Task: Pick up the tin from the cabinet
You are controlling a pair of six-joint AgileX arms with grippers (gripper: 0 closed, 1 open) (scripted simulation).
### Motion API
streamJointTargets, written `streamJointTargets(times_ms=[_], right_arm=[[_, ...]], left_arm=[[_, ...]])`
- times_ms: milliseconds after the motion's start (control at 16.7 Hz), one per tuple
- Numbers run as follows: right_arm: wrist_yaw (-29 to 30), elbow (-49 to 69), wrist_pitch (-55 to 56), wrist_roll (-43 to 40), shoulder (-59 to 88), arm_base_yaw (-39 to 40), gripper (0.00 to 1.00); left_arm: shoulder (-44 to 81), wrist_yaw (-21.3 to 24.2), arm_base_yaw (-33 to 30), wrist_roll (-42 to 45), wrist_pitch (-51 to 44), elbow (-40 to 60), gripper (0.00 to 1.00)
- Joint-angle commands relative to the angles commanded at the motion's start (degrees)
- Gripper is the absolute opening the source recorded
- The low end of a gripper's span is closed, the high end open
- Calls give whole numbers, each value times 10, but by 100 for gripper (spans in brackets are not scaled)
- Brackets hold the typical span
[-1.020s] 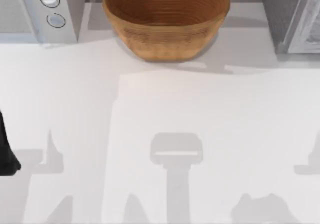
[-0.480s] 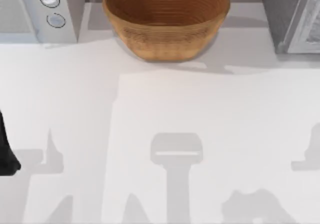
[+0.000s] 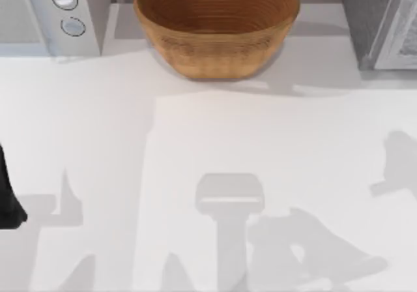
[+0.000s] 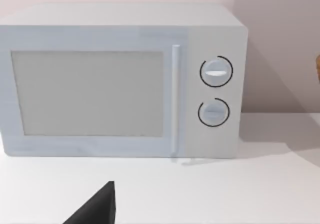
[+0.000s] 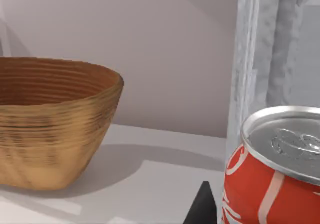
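Observation:
The tin (image 5: 272, 179), a red can with white marks and a silvery top, stands very close in the right wrist view, in front of the grey cabinet (image 5: 260, 59). A dark piece of my right gripper (image 5: 202, 206) sits right beside the tin's side; I cannot tell whether it holds the tin. The cabinet (image 3: 381, 25) is at the back right of the table in the top view. My left arm (image 3: 8, 197) is parked at the table's left edge, and a dark piece of its gripper (image 4: 95, 209) faces the microwave.
A brown woven bowl (image 3: 216, 25) stands at the back middle of the table, also seen as the bowl (image 5: 47, 119) left of the tin. A white microwave (image 3: 49, 15) with two dials is at the back left. Arm shadows lie on the white tabletop (image 3: 195, 135).
The right arm's shadows have shifted on the table: one moved up along the right edge, the other spread left toward the middle front. The left arm has not moved.

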Motion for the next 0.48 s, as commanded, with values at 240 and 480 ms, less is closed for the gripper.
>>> streamJointTargets(times_ms=[240, 480], right_arm=[[-109, 44, 188, 3, 228, -34, 0], [-216, 87, 373, 5, 453, -69, 0]], left_arm=[[0, 0, 0, 0, 0, 0, 100], [0, 0, 0, 0, 0, 0, 100]])
